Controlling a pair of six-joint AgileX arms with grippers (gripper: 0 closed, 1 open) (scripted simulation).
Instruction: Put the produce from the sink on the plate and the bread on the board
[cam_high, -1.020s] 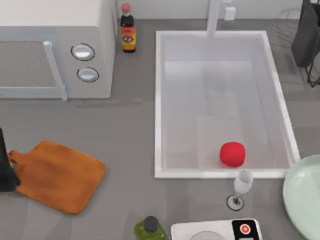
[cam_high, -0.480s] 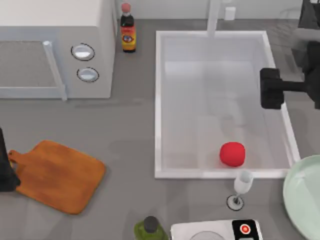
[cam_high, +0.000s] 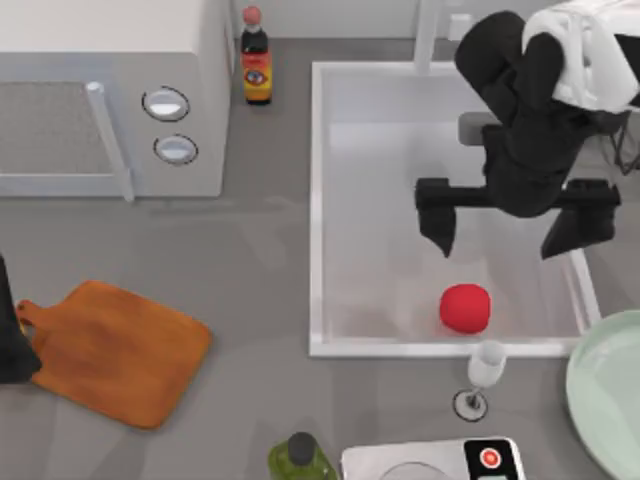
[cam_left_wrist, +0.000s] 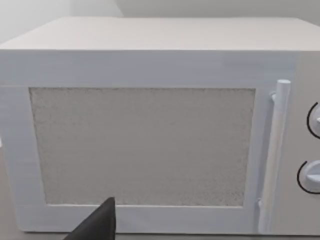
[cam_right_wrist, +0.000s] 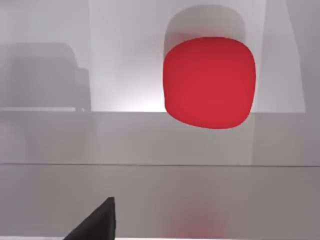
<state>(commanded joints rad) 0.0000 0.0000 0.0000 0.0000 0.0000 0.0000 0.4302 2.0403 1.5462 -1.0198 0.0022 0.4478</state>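
A white microwave faces the camera, its speckled grey door window beside a vertical bar handle. Two round dials sit past the handle. A dark tip of the left tool juts in below the door.

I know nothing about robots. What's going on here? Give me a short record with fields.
Right hand: open, fingers spread, above the large white rectangular sink
Small round red fruit: on the sink floor, untouched
Pale green round plate: bare, at the table's right edge
Orange-brown wooden cutting board: bare, on the table's left
Left hand: parked, facing the white microwave
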